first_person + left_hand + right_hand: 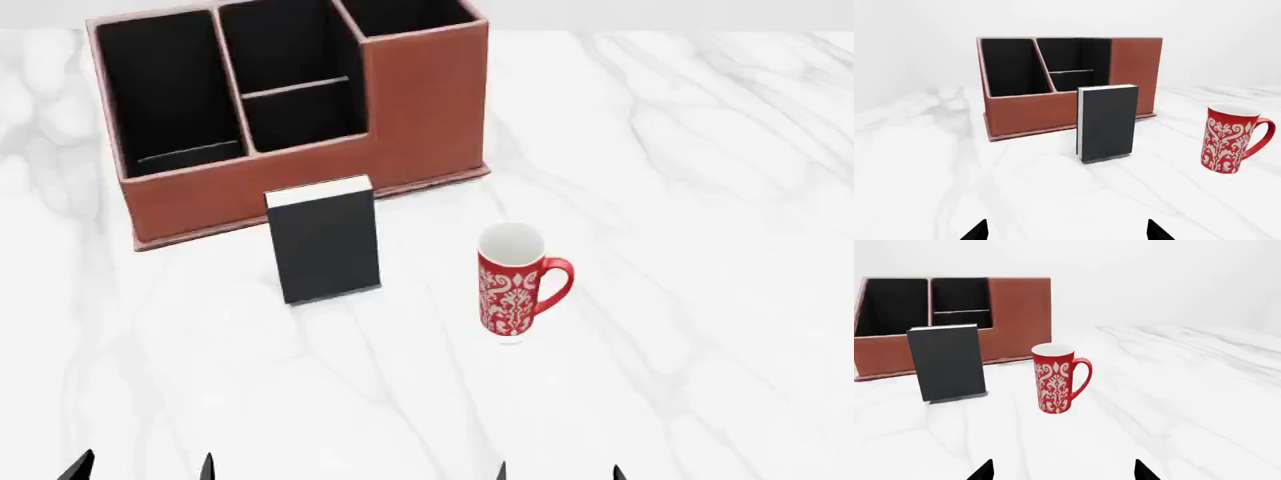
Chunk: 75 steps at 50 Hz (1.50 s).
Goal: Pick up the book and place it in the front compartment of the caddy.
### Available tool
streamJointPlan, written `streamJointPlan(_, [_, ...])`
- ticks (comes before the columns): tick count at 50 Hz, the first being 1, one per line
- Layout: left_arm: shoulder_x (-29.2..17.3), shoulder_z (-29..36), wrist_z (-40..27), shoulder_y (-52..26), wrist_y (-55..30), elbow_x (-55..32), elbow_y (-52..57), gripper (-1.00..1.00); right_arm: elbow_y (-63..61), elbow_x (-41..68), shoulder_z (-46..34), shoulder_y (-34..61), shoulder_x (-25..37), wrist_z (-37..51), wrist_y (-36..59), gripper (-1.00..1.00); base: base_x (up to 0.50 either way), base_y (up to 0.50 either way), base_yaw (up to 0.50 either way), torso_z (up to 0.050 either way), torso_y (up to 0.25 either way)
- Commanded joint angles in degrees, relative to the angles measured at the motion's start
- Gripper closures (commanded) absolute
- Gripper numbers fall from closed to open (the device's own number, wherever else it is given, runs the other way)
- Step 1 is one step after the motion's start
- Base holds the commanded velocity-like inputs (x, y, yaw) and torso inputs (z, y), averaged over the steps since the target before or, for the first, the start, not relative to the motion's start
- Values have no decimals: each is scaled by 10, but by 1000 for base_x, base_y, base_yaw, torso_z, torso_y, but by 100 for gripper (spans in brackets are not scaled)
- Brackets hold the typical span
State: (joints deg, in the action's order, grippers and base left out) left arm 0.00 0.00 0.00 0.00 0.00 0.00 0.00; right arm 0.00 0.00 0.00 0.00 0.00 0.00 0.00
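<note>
The black book [324, 248] with white page edges stands upright on the marble table, just in front of the reddish-brown caddy [414, 110]. It also shows in the left wrist view [1107, 124] and the right wrist view [946, 362]. The caddy's middle part is split by a low thin divider, and the larger black-lined cell [283, 50] lies behind it. My left gripper [143, 468] is open and empty, well short of the book. My right gripper [559, 472] is open and empty, short of the mug. Only the fingertips show.
A red mug with a white pattern [514, 282] stands to the right of the book, handle to the right. The caddy has a wide left cell [167, 90] and a tall square right cell [400, 15]. White marble table [694, 200] spreads to the right.
</note>
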Motion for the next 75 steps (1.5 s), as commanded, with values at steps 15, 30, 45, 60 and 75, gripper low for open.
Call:
streamJointPlan(15, [-11,5,-38,-21,63,24,-69,-100,-23,54,27,-8,11,2,25,-100,0,0,0,0,0])
streamJointPlan(30, [-32,33,-59,-23,69,7,-71,-100,-32,74,3,-15,32,29,23,-100,0,0,0,0,0])
streamJointPlan(45, [-45,38,-57,1,56,-34,-7,-100,-89,132,23,-36,45,46,30,-100,0,0,0,0,0])
streamJointPlan(60, [-78,-11,-89,96,-70,-85,328,-100,-431,251,147,-186,74,95,21,-100,36,0,0,0,0])
streamJointPlan(75, [-90,-9,-101,101,-72,-89,346,-100,-532,282,256,-295,61,135,-66,-100,407,0,0,0,0])
